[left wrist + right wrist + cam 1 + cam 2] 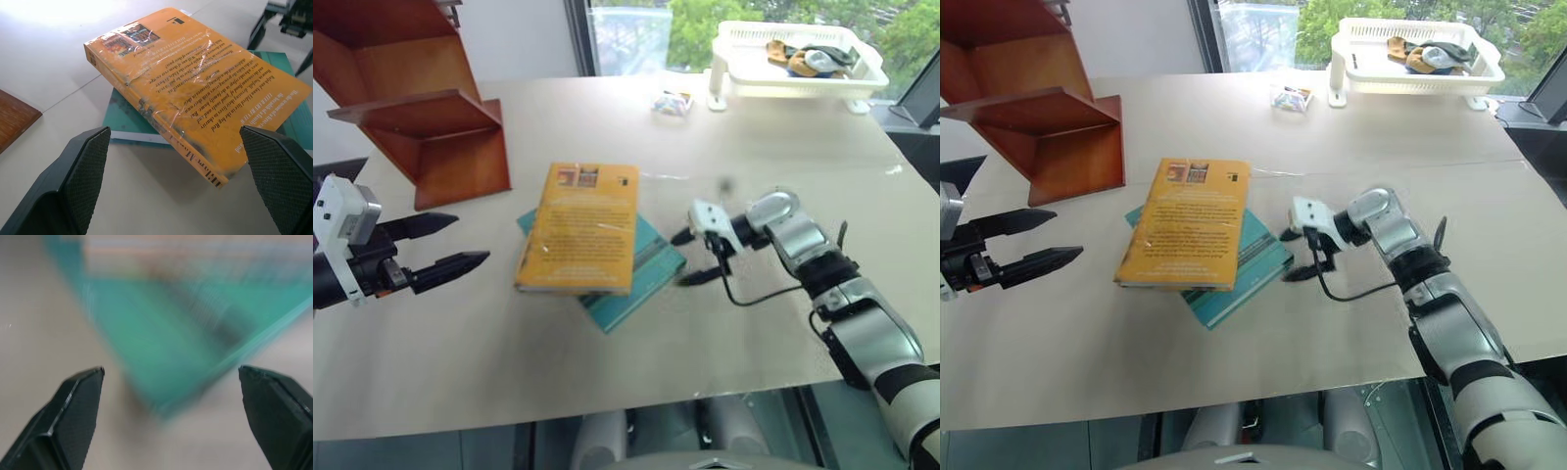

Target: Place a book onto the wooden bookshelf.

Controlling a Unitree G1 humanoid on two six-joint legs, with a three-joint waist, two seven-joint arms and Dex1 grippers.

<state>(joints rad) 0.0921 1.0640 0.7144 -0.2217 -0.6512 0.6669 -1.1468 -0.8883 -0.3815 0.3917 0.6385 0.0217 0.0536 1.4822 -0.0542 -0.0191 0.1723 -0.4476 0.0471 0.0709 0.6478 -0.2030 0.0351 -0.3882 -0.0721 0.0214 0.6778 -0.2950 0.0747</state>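
Observation:
The book (578,228), orange-yellow and glossy, lies flat in the middle of the table on top of a teal-green book (651,262). The wooden bookshelf (421,108), reddish-brown with slanted sides, stands at the far left of the table. My left gripper (473,238) hovers left of the book, open and empty, pointing at its yellow spine (161,122). My right gripper (679,259) is open just right of the stack, pointing left at the teal book's corner (161,323). That corner sits between its fingers.
A white plastic basket rack (803,83) holding several small items stands at the far right by the window. A small packet (673,102) lies near it. The table's front edge (607,416) runs close below the books.

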